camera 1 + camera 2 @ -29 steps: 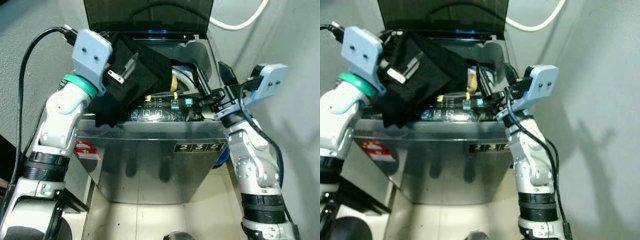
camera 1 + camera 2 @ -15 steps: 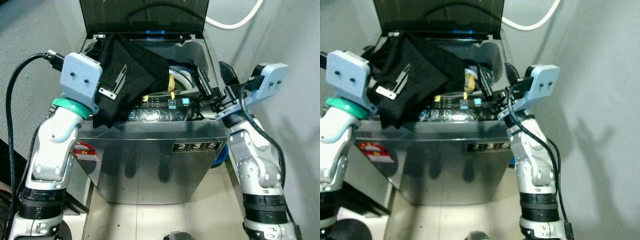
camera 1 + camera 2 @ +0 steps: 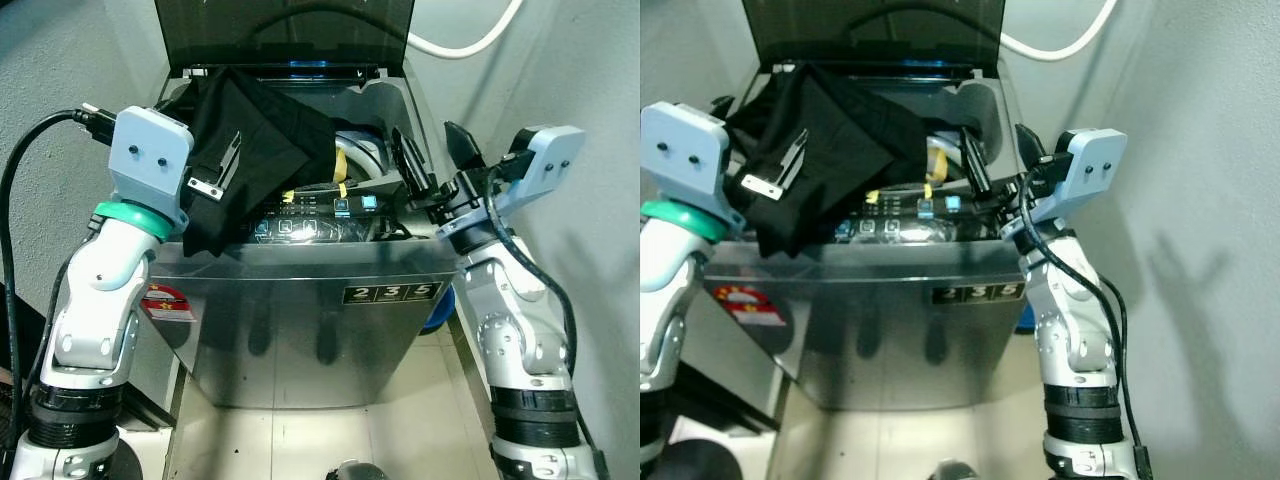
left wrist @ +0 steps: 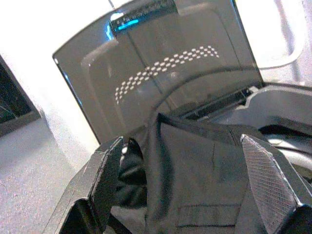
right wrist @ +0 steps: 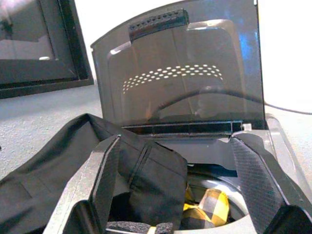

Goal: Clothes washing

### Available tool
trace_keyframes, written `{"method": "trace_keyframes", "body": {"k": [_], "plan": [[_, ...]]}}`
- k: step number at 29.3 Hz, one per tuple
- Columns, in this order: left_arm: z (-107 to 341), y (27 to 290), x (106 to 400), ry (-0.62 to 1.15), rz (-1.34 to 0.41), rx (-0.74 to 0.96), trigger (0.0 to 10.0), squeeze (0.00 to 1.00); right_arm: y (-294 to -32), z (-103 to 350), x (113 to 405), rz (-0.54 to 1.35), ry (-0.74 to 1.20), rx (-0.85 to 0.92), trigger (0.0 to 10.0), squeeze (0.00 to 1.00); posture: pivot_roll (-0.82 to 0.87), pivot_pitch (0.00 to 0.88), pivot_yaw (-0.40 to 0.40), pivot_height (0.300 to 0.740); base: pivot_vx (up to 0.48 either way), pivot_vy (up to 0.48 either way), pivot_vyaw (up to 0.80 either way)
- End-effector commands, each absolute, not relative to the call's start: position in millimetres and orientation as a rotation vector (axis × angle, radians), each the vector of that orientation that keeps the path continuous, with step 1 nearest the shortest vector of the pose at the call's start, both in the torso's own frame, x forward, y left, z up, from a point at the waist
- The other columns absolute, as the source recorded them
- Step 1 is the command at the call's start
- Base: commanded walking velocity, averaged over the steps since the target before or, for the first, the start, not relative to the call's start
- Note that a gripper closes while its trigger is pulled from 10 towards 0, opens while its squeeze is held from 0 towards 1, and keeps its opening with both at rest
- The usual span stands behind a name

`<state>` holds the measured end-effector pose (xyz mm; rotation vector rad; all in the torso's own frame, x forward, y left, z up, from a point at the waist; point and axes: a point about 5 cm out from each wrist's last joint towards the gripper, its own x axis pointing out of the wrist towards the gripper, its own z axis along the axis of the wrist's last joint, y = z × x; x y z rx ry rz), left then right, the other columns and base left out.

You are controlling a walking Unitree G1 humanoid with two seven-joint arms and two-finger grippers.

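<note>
Left eye view: black garment behind left tool's tips, grip unclear; right tool wide.

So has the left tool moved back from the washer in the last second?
Yes. The left tool has pulled back toward the robot's left, off the washer opening, leaving the black garment draped over the rim.

White hose curves along grey wall behind machine, upper right. Pale tiled floor below. Red sticker on machine's front, left. Blue object partly hidden, low right. Dark framed panel against wall.
</note>
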<state>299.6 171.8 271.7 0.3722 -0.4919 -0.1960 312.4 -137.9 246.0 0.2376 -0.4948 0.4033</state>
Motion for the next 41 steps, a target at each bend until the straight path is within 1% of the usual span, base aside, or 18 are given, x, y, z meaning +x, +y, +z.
{"method": "trace_keyframes", "body": {"k": [1, 2, 6, 10, 11, 14, 15, 19, 20, 22, 24, 25, 27, 28, 30, 32, 35, 41], "plan": [[274, 176, 296, -0.494, -0.172, 0.388, 10.0, 0.0, -136, 246, 311, 0.402, -0.5, 0.245, 10.0, 0.0, -0.03, 0.0, 0.056, 0.74, 0.0, 0.0, 0.0], [272, 175, 291, -0.478, -0.174, 0.401, 10.0, 0.0, -135, 244, 312, 0.407, -0.493, 0.251, 10.0, 0.0, 0.0, 0.0, 0.053, 0.74, 0.0, 0.0, 0.0], [261, 177, 280, -0.42, -0.177, 0.388, 10.0, 0.0, -132, 240, 314, 0.42, -0.477, 0.256, 10.0, 0.0, 0.01, 0.0, 0.048, 0.74, 0.0, 0.0, 0.0], [257, 177, 275, -0.405, -0.176, 0.385, 10.0, 0.0, -131, 241, 314, 0.427, -0.477, 0.257, 10.0, 0.0, 0.01, 0.0, 0.048, 0.74, 0.0, 0.0, 0.0], [249, 180, 270, -0.364, -0.161, 0.32, 10.0, 1.0, -129, 240, 314, 0.433, -0.473, 0.261, 10.0, 0.0, 0.03, 0.0, 0.047, 0.74, 0.0, 0.0, 0.0], [249, 180, 270, -0.364, -0.161, 0.32, 10.0, 1.0, -129, 240, 314, 0.433, -0.473, 0.261, 10.0, 0.0, 0.03, 0.0, 0.047, 0.74, 0.0, 0.0, 0.0], [231, 189, 274, -0.267, -0.129, 0.194, 10.0, 1.0, -126, 238, 315, 0.442, -0.467, 0.269, 10.0, 0.0, 0.03, 0.0, 0.041, 0.74, 0.0, 0.0, 0.0], [224, 192, 278, -0.235, -0.121, 0.156, 10.0, 1.0, -125, 238, 316, 0.445, -0.465, 0.271, 10.0, 0.0, 0.03, 0.0, 0.04, 0.74, 0.0, 0.0, 0.0], [220, 194, 284, -0.214, -0.124, 0.119, 10.0, 1.0, -124, 238, 316, 0.447, -0.464, 0.272, 10.0, 0.0, 0.03, 0.0, 0.039, 0.74, 0.0, 0.0, 0.0], [218, 194, 290, -0.198, -0.147, 0.104, 10.0, 1.0, -124, 238, 316, 0.448, -0.465, 0.272, 10.0, 0.0, 0.02, 0.0, 0.041, 0.74, 0.0, 0.0, 0.0], [213, 187, 294, -0.157, -0.226, 0.088, 10.0, 1.0, -125, 238, 316, 0.444, -0.467, 0.269, 10.0, 0.0, 0.01, 0.0, 0.046, 0.74, 0.0, 0.0, 0.0], [210, 185, 294, -0.142, -0.241, 0.096, 10.0, 0.34, -126, 238, 316, 0.437, -0.467, 0.268, 10.0, 0.0, 0.01, 0.0, 0.046, 0.74, 0.0, 0.0, 0.0], [209, 185, 293, -0.134, -0.245, 0.102, 10.0, 0.34, -128, 238, 315, 0.432, -0.467, 0.268, 10.0, 0.0, 0.01, 0.0, 0.046, 0.74, 0.0, 0.0, 0.0], [207, 185, 293, -0.119, -0.245, 0.106, 10.0, 0.0, -128, 238, 315, 0.429, -0.466, 0.269, 10.0, 0.0, 0.01, 0.002, 0.043, 0.74, 0.0, 0.0, 0.0], [206, 184, 294, -0.109, -0.257, 0.108, 10.0, 0.0, -128, 237, 315, 0.428, -0.465, 0.27, 10.0, 0.0, 0.01, 0.002, 0.043, 0.74, 0.0, 0.0, 0.0], [201, 181, 297, -0.069, -0.321, 0.112, 10.0, 0.0, -126, 237, 315, 0.434, -0.464, 0.272, 10.0, 0.0, 0.01, 0.001, 0.042, 0.74, 0.0, 0.0, 0.0], [197, 179, 301, -0.04, -0.36, 0.108, 10.0, 0.0, -124, 237, 315, 0.438, -0.467, 0.276, 10.0, 0.0, 0.01, 0.002, 0.043, 0.74, 0.0, 0.0, 0.0], [189, 188, 313, 0.031, -0.315, 0.106, 10.0, 0.0, -123, 239, 316, 0.439, -0.47, 0.278, 10.0, 0.0, 0.01, 0.005, 0.047, 0.74, 0.0, 0.0, 0.0]]}}
